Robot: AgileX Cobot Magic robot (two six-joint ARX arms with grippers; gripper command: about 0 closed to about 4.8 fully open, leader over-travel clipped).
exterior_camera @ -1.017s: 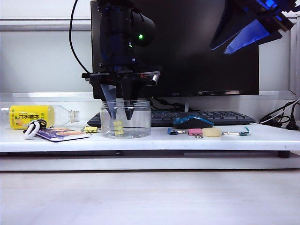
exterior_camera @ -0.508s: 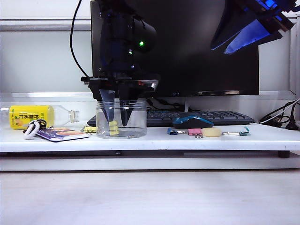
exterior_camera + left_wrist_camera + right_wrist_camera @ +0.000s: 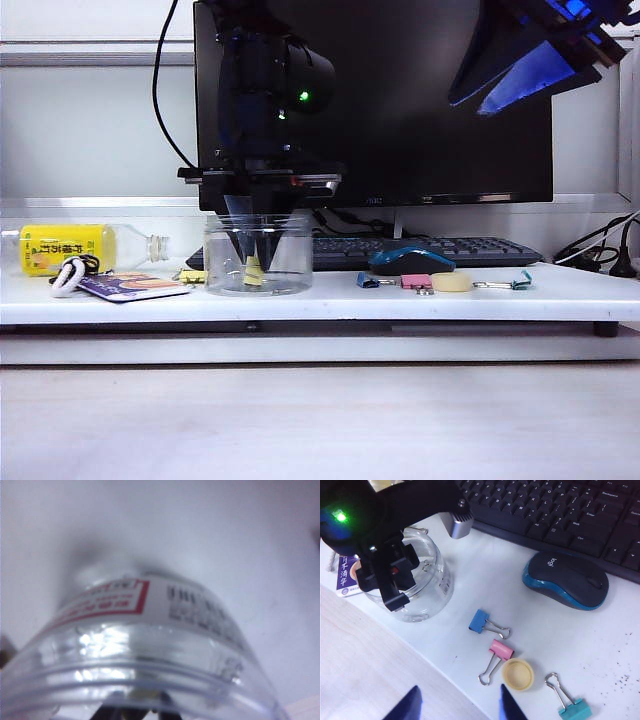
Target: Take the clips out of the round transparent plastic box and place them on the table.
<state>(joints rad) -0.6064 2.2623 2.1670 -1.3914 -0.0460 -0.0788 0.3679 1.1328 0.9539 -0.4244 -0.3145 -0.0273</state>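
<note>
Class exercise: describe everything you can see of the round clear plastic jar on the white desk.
The round clear plastic jar stands upright and lidless on the white desk, left of the blue computer mouse. It is squat, with a ridged rim and a printed label. The left pincer reaches down inside it beside a pale-yellow clip.

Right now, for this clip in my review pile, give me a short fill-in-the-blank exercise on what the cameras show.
1. The left pincer reaches down into the round transparent plastic box, where a pale-____ clip shows through the wall.
2. The right pincer hangs with its jaws ____, holding nothing.
3. Between the pink clip and the teal-ended clip lies a round yellowish ____.
4. The mouse sits in front of the ____.

Missing words: yellow; open; cap; keyboard
</note>
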